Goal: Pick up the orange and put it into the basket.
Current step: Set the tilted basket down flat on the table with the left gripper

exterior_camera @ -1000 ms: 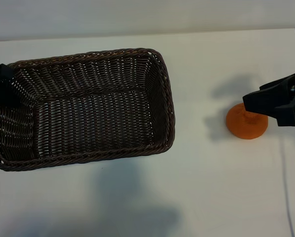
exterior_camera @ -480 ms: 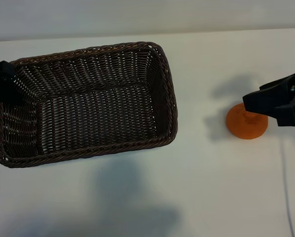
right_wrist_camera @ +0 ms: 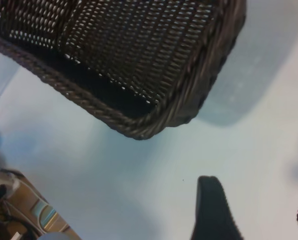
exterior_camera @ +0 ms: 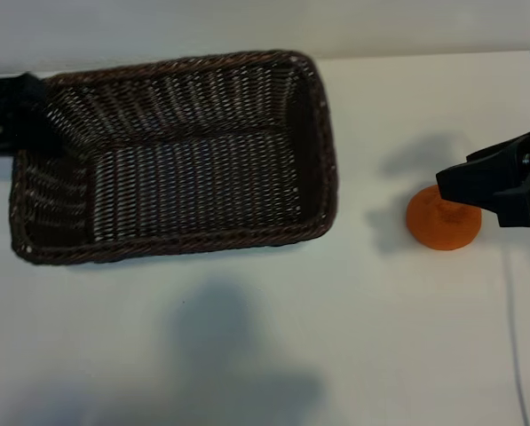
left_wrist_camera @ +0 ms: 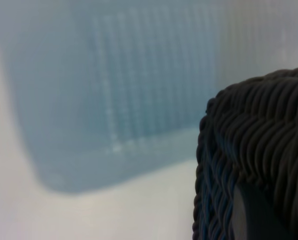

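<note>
left gripper (exterior_camera: 20, 124): clamped on the left rim of basket (exterior_camera: 322, 151) | right gripper (exterior_camera: 478, 191): held part open, nothing gripped | orange (exterior_camera: 442, 229): on tabletop (exterior_camera: 353, 337), directly below right gripper, well apart from basket

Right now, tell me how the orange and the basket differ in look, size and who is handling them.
The orange is small, round, smooth and bright; the basket is large, rectangular, dark brown woven wicker.
The orange lies at the right side of the table, with the right gripper open at it; the basket is at the left, its far left end held by the left gripper.
Only the orange rests on the white table; the basket is held above it.
</note>
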### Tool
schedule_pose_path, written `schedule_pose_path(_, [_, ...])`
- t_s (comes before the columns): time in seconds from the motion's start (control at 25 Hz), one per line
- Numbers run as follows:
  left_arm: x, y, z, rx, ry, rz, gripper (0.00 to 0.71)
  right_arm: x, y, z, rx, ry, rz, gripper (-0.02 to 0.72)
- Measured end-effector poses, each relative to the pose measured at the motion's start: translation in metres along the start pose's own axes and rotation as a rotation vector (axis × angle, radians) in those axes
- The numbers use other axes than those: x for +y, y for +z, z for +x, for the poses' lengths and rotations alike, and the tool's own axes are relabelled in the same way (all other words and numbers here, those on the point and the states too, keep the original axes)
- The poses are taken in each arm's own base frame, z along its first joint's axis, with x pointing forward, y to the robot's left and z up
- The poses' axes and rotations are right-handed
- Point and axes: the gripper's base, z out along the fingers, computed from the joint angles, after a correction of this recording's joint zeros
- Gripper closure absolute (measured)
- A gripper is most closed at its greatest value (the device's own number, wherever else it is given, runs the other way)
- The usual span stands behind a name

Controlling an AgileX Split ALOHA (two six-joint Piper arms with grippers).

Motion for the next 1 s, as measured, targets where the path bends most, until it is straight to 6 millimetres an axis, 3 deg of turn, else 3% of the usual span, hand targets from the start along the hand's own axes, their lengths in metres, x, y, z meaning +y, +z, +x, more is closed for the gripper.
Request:
schedule_pose_path(0.24, [-0.024, 0.009, -0.026, 0.043, 0.037, 0.009, 0.558, 0.0, 0.0, 0.0, 0.0, 0.0, 0.0, 0.283])
schedule_pose_path(0.44, [-0.037, 0.029, -0.039, 0.118, 0.038, -0.023, 0.558, 0.0, 0.0, 0.0, 0.0, 0.0, 0.0, 0.283])
schedule_pose_path(1.0, [-0.025, 0.07, -0.048, 0.204, -0.027, -0.044, 0.558, 0.0, 0.0, 0.0, 0.0, 0.0, 0.0, 0.283])
